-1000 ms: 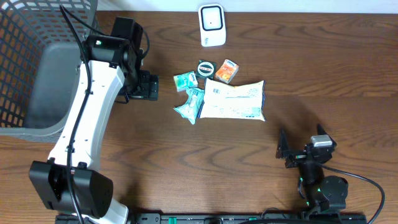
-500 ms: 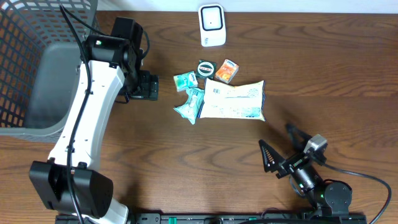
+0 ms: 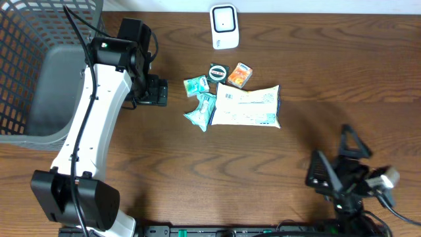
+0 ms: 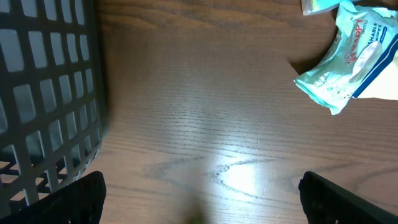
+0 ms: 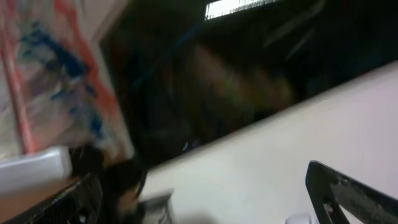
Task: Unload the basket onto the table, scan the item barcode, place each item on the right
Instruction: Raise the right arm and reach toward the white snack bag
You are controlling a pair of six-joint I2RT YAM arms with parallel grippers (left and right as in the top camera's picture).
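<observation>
L gripper [image 3: 161,91] is spread as wide as it goes and has nothing in it. Wrist cam shows both fingertips [image 4: 74,199] well above bare table [image 4: 199,124], basket [image 3: 39,72] just to one side. R gripper [image 3: 335,163] is likewise fully spread & empty, at the near-right edge, well apart from all items. Its wrist cam is blurred and aimed off the table, so no help for aiming.

Nearest item to L is the small teal packet [image 3: 200,109], lying against the big wipes pack [image 3: 247,106]. Beyond them sit a 2nd teal sachet [image 3: 196,84], a round tin [image 3: 217,71] and an orange box [image 3: 240,75], all bunched close. The scanner [image 3: 224,27] stands at the far edge, apart from the cluster.

My read: the step is the first reach, and L is the arm for it. I'd approach the small teal packet from its free side, away from the big pack, and keep the jaws wide until they straddle it. I'd pinch near an edge seam, since it looks soft and prob crumples. I can't tell where the barcode is, so I'd leave the flat faces uncovered for the scanner.
</observation>
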